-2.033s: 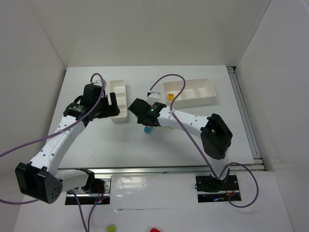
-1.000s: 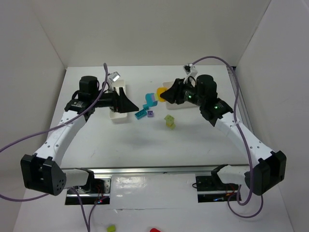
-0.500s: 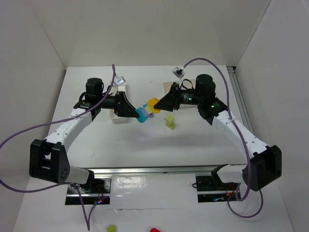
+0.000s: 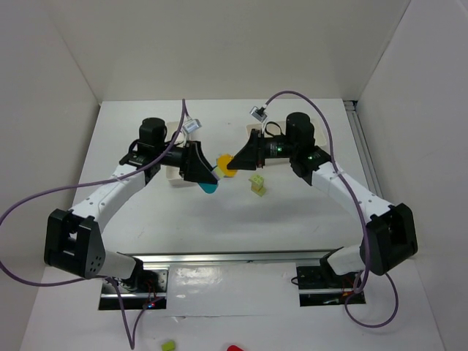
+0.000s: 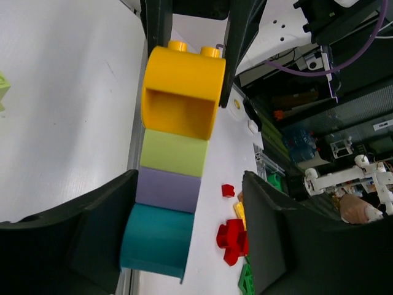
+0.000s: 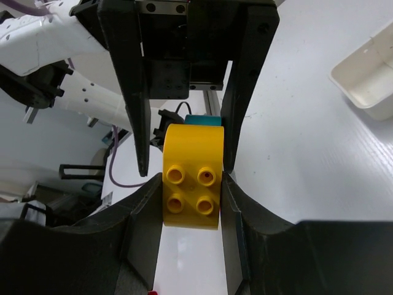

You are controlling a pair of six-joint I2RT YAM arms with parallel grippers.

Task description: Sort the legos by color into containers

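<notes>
Stack: four plastic bricks joined in one column, a yellow-orange rounded plastic brick, a lime green plastic brick, a purple plastic brick and a teal plastic brick; it hangs in the air above the white table, between the two arms.
Right pincer: clenched on the yellow-orange rounded plastic brick, one finger flat against each side.
Left pincer: released; its fingers straddle the purple and teal end, one close against the bricks, the other with a clear gap.
Loose piece: a small lime green plastic piece lies on the table near the stack, apart from both pincers.
Hidden: from above only the yellow-orange and teal ends of the stack and the lime green brick between them show; the narrow white plastic tray lies mostly under the left arm; a white tray corner is cut off in the right wrist view, and which tray it belongs to I cannot tell.
Change: half a second ago the left pincer stood just short of the teal end; now it reaches around it. The loose piece has not moved.
</notes>
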